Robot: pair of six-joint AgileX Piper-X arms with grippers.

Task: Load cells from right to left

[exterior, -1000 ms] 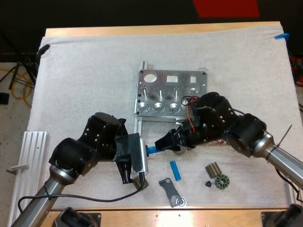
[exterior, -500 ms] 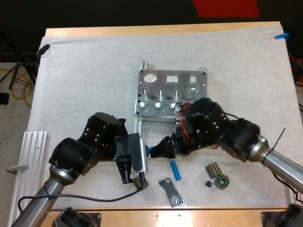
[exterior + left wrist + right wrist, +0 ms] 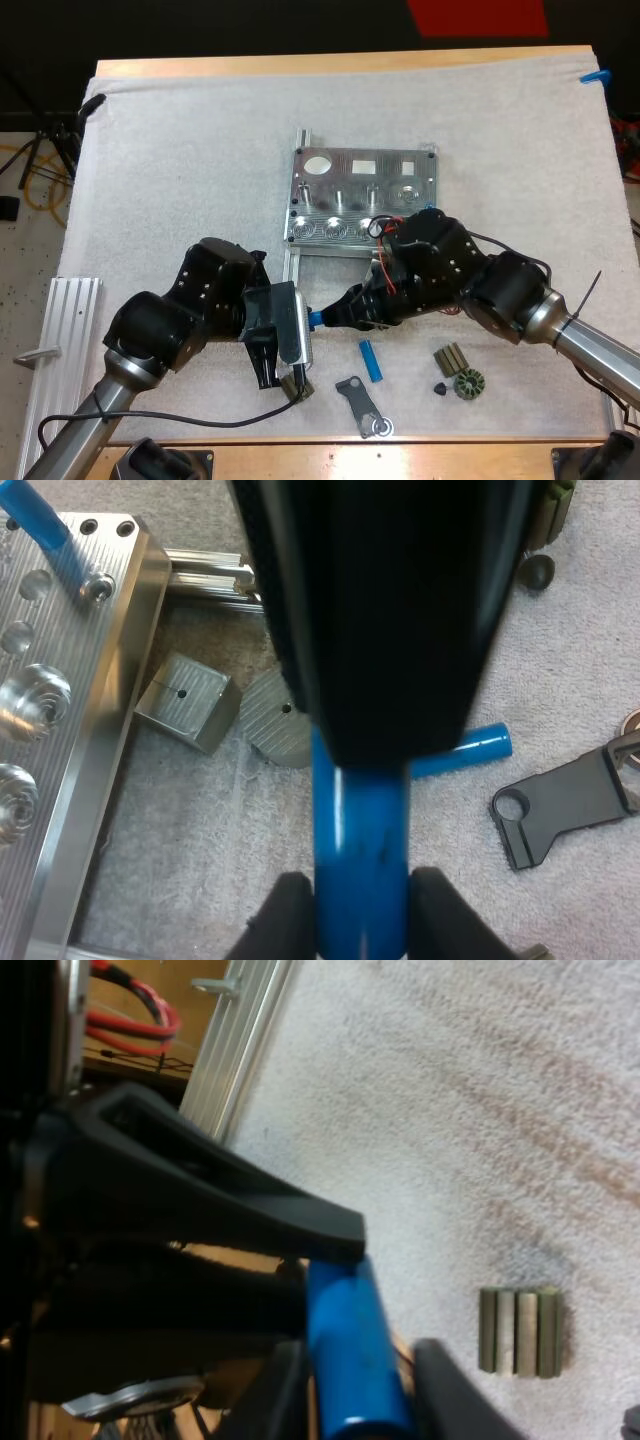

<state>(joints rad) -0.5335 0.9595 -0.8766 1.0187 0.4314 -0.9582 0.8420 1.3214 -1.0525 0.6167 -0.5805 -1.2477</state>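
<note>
A blue cylinder [image 3: 318, 318] is held well above the mat between both grippers. My left gripper [image 3: 360, 905] is shut on it, its fingers [image 3: 285, 920] pressing on both sides. My right gripper [image 3: 355, 1385] grips the same cylinder [image 3: 350, 1345] from the opposite end; in the high view it [image 3: 338, 311] meets my left gripper [image 3: 303, 322] in front of the metal fixture [image 3: 360, 195]. A second blue cylinder [image 3: 371, 360] lies on the mat. Another blue cylinder [image 3: 35, 510] stands in the fixture [image 3: 70, 650].
A black bracket [image 3: 362, 405], a dark gear [image 3: 467, 384], a ribbed dark block [image 3: 450, 357] and a small black knob [image 3: 440, 387] lie near the front edge. Two small metal blocks [image 3: 185, 700] sit beside the fixture. An aluminium rail [image 3: 70, 340] lies at the left.
My right gripper has closed on the blue cylinder in my left gripper and now grips its free end. The left arm has stayed still.
</note>
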